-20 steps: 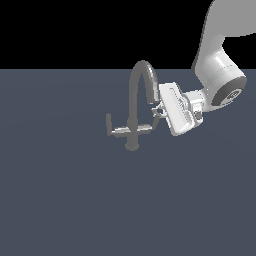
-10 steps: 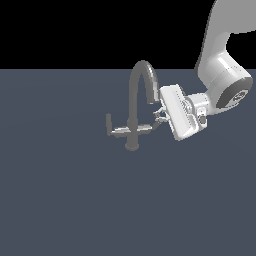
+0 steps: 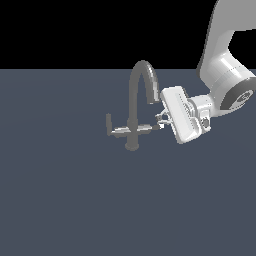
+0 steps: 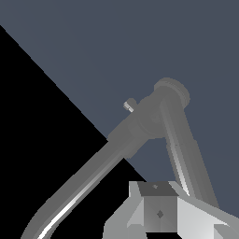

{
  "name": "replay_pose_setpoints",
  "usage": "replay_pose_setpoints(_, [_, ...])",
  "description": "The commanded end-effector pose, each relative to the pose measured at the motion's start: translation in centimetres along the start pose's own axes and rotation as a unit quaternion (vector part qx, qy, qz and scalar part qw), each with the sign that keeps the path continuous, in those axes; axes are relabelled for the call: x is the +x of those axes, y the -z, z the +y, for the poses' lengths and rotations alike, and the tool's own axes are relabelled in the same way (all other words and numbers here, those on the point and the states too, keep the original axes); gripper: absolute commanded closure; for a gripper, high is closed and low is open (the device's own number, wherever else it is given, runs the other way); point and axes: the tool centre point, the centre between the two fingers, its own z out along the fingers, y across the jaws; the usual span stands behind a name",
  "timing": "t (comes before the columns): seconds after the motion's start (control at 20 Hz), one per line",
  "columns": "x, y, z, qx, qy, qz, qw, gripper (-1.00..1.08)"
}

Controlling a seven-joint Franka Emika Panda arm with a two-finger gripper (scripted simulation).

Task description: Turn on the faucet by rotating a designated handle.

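1. A flat, matte slate-blue floor (image 3: 65, 200) is seen below and around the gripper (image 3: 161, 120), filling the lower part of the exterior view.
2. A plain black void (image 3: 75, 30) is shown above and behind the gripper, met at a straight horizon line.
3. The same slate-blue surface (image 4: 116, 42) and black void (image 4: 32, 140) are seen in the wrist view, split by a diagonal edge.
4. Light is even; faint shading only.

no readable text, labels or numbers
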Motion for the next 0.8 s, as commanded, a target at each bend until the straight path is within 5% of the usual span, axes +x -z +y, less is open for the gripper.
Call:
replay_pose_setpoints(0.0, [0.7,-0.5,1.9,0.001,-0.006,-0.003,1.0,1.08])
replay_pose_setpoints(0.25, [1.1,-0.9,6.1,0.002,-0.021,-0.013,0.9997,1.08])
replay_pose_setpoints(0.3, [1.1,-0.9,6.1,0.002,-0.021,-0.013,0.9997,1.08])
replay_pose_setpoints(0.35, [0.1,-0.4,0.8,-0.003,0.021,-0.007,0.9997,1.08])
replay_pose_setpoints(0.75, [3.0,-1.2,4.2,0.0,0.001,-0.01,0.9999,1.08])
